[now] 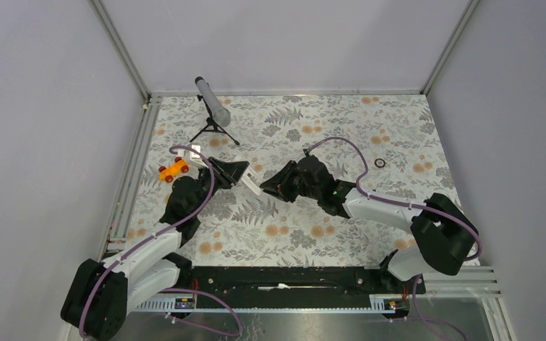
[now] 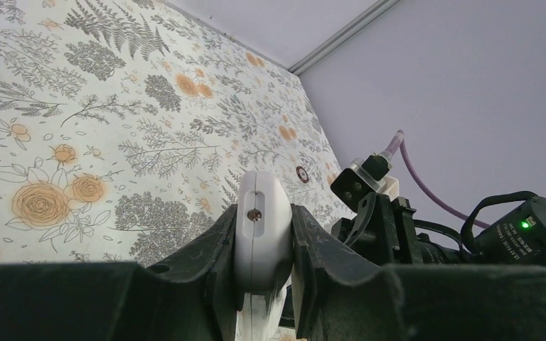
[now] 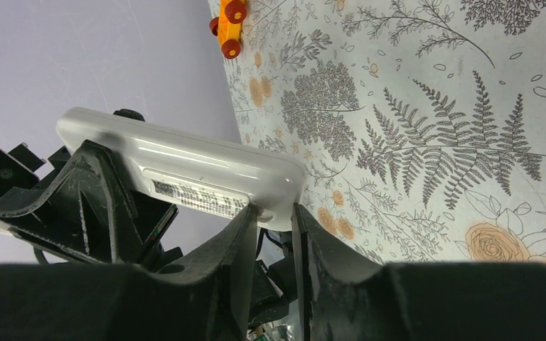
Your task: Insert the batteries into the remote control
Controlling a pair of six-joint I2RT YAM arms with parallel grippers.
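Remote control (image 1: pixel 252 182) is held up off the floral table (image 1: pixel 398 128), a little toward 9 o'clock from the table's middle in the overhead view. Your left gripper (image 2: pixel 264 222) is clenched on it across its width. Your right gripper (image 3: pixel 274 211) meets it from 3 o'clock with its fingers drawn nearly together at the remote's lower edge, and you cannot tell whether they pinch anything. This looks like work at the battery compartment, before any loading. For the next move, keep the left hold steady and the right fingertips precise. No batteries show in any view, and whether the cover is off is unreadable. An orange toy car (image 1: pixel 173 169) lies at 9 o'clock and a black ring (image 1: pixel 379 163) far out at 3 o'clock.
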